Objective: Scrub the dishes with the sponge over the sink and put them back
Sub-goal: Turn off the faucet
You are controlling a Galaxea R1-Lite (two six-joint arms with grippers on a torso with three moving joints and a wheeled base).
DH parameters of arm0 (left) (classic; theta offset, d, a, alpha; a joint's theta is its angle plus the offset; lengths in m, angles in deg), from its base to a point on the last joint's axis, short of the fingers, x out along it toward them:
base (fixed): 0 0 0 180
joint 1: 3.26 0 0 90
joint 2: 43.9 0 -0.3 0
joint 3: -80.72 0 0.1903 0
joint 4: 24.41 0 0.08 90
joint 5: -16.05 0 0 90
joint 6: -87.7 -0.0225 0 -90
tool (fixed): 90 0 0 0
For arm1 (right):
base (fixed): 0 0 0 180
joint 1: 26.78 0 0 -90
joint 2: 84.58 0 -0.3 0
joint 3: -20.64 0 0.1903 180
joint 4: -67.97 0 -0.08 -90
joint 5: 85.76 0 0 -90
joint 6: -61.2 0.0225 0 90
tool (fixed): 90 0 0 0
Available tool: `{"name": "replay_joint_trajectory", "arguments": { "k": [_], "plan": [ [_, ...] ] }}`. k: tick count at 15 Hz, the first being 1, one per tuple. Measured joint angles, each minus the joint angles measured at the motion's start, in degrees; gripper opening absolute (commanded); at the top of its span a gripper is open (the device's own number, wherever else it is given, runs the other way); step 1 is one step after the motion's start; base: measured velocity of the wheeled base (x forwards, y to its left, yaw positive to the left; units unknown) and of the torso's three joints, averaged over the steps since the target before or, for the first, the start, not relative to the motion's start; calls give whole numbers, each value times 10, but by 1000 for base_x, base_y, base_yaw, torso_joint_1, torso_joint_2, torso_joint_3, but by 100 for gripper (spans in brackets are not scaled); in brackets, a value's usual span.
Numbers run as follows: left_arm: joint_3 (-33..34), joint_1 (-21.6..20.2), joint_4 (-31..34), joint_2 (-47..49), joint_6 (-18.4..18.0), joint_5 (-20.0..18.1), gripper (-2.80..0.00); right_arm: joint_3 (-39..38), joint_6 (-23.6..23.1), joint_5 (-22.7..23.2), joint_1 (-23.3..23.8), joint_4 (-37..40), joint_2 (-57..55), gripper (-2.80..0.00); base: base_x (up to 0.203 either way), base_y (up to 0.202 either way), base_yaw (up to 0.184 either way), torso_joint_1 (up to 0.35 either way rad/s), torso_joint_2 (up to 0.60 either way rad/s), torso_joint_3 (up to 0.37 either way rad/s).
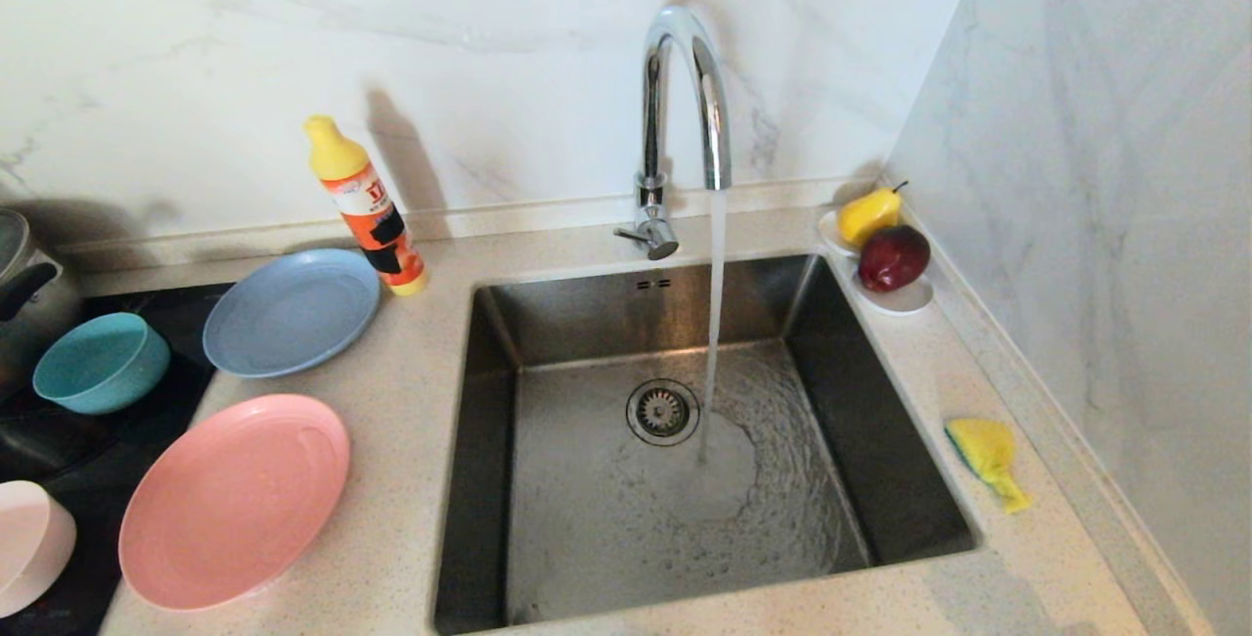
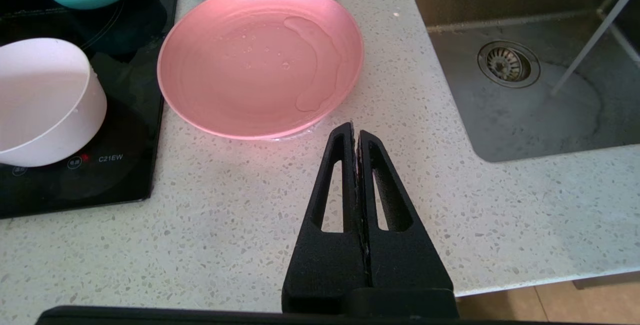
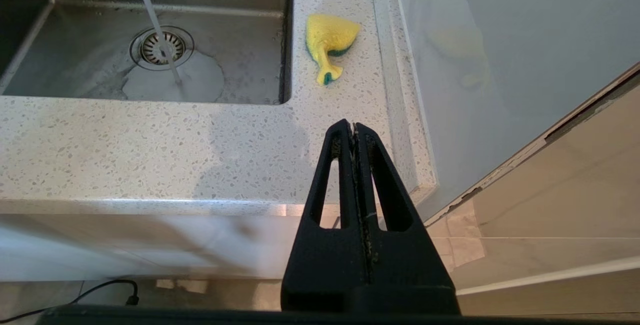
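The counter (image 1: 411, 391) runs across the lower head view, speckled pale stone, with marble walls behind and at the right. Sunk in its middle is the sink (image 1: 548, 519), a square steel basin; water runs from the tap (image 1: 685, 98) at upper centre and lands just right of the drain (image 1: 663, 411).

At the left edge of the head view lies a black hob (image 1: 59, 440). The pink plate (image 1: 235, 499) sits lower left on the counter, overlapping the hob's edge; the left wrist view shows water pooled in it. The blue plate (image 1: 291, 311) lies above it, left of centre. The teal bowl (image 1: 101, 362) stands on the hob at far left, and the white bowl (image 1: 29, 543) is at the lower left corner, also on the hob. A pot (image 1: 24, 294) shows at the left edge above the teal bowl.

A bottle (image 1: 367, 207) stands upright behind the blue plate. At the upper right of the sink two small saucers hold an apple (image 1: 893, 257) and a pear (image 1: 869, 215), one each.

The sponge (image 1: 988, 460) lies crumpled on the counter right of the sink, yellow side up.

Neither arm shows in the head view. The left gripper (image 2: 355, 130) hangs over the counter's near edge, just short of the pink plate, fingers pressed together and empty. The right gripper (image 3: 353, 127) hangs at the counter's near edge, well short of the sponge, fingers likewise closed on nothing.
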Motion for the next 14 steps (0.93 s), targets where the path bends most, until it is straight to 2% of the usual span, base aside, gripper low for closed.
{"name": "replay_joint_trajectory", "arguments": {
  "k": [14],
  "plan": [
    [0, 0, -1, 0, 1, 0, -280, 0, 0, 0, 0, 0, 0, -280, 0, 0, 0, 0, 0, 0]
  ]
}}
